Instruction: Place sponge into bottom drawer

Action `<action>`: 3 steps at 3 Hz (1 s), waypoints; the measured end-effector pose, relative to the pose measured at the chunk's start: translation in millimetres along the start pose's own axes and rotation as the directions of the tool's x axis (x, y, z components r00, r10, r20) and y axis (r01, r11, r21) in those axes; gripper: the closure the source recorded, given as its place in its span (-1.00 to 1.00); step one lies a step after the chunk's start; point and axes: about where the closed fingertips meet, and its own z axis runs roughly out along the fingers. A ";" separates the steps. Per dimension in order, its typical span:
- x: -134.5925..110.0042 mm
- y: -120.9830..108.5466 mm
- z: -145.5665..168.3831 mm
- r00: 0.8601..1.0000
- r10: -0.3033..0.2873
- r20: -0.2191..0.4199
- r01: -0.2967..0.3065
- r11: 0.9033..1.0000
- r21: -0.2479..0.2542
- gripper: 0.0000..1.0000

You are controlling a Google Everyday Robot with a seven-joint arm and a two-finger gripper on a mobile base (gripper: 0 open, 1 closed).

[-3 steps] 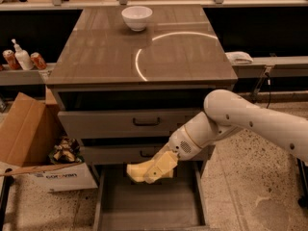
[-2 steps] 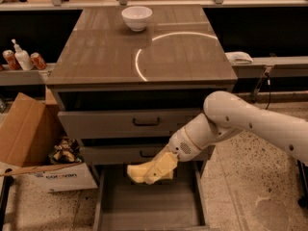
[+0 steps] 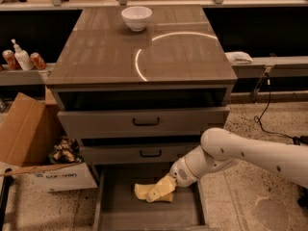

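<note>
Holding the sponge [image 3: 141, 190] tight in the claw [image 3: 157, 194], on the way down into the bottom drawer [image 3: 122, 214], still above its floor. Putting-down step, nearly done. Next: lower the rest of the way, open up, let go, lift out clear of the middle drawer [image 3: 120, 154].

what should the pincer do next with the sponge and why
Probably lower the sponge a little more, then let go: it is still on its way down into the bottom drawer, well within its side walls, with the pincer right against it, so a release there should leave it on the drawer floor.
</note>
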 end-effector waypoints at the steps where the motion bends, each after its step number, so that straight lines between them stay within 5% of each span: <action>1: 34.6 -70.6 64.2 0.989 0.130 0.073 -0.133 0.990 0.037 1.00; 2: 34.6 -70.6 64.2 0.989 0.130 0.073 -0.133 0.990 0.037 1.00; 3: 40.5 -93.9 74.6 0.984 0.157 0.088 -0.165 0.982 0.088 1.00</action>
